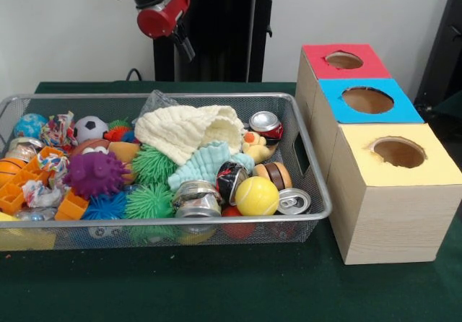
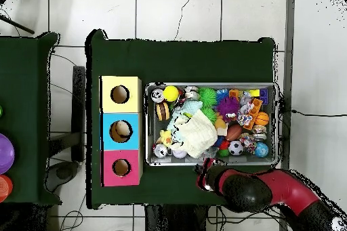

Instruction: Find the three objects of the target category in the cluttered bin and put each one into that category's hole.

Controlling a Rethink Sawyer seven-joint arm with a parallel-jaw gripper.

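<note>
A wire bin (image 1: 312, 164) (image 2: 274, 123) is packed with toys, cloths and cans. A cream knitted cloth (image 1: 191, 129) (image 2: 198, 133) lies on top in the middle, over a light blue cloth (image 1: 208, 164). Crushed cans (image 1: 267, 124) (image 1: 294, 201) (image 1: 196, 196) lie at the right and front. Beside the front cans sits a yellow tennis ball (image 1: 256, 196). Red (image 1: 345, 61) (image 2: 121, 168), blue (image 1: 368, 100) (image 2: 120, 131) and yellow (image 1: 398, 153) (image 2: 120, 94) boxes each have a round hole. My gripper (image 1: 185, 46) (image 2: 204, 174) hangs high behind the bin's back rim with nothing seen in it.
On the bin's left side are spiky rubber balls (image 1: 96, 172), a soccer ball (image 1: 90, 128), a small basketball (image 1: 10, 169) and orange plastic pieces (image 1: 72, 206). Something tan shows inside the blue box's hole in the overhead view. Green cloth (image 1: 231, 286) covers the table.
</note>
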